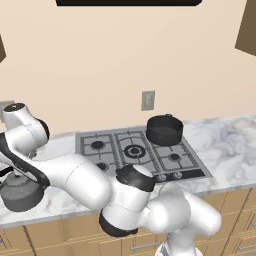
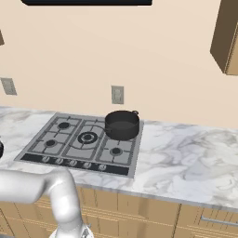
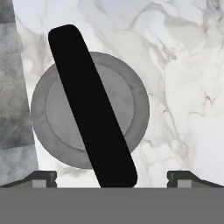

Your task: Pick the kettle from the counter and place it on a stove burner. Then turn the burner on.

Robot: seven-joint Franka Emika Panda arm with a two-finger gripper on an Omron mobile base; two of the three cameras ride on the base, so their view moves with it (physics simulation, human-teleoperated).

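The grey kettle (image 1: 20, 194) sits on the marbled counter (image 1: 227, 145) left of the steel cooktop. In the hand view I look straight down on the kettle (image 3: 57, 113), with its black arched handle (image 3: 89, 105) running diagonally across the lid. My gripper (image 3: 112, 180) hovers open above it, one dark fingertip at each side and the near end of the handle between them, not touching. The small burners (image 1: 101, 166) (image 2: 50, 142) lie under grey grates. My arm reaches left over the kettle and hides part of it.
A black round pot (image 1: 164, 129) (image 2: 122, 124) stands on the cooktop's back right burner. The double-ring centre burner (image 1: 134, 151) is bare. Knobs (image 2: 73, 162) line the cooktop's front edge. A wall outlet (image 1: 148, 100) hangs behind the stove. Open marble counter (image 2: 186, 158) stretches right.
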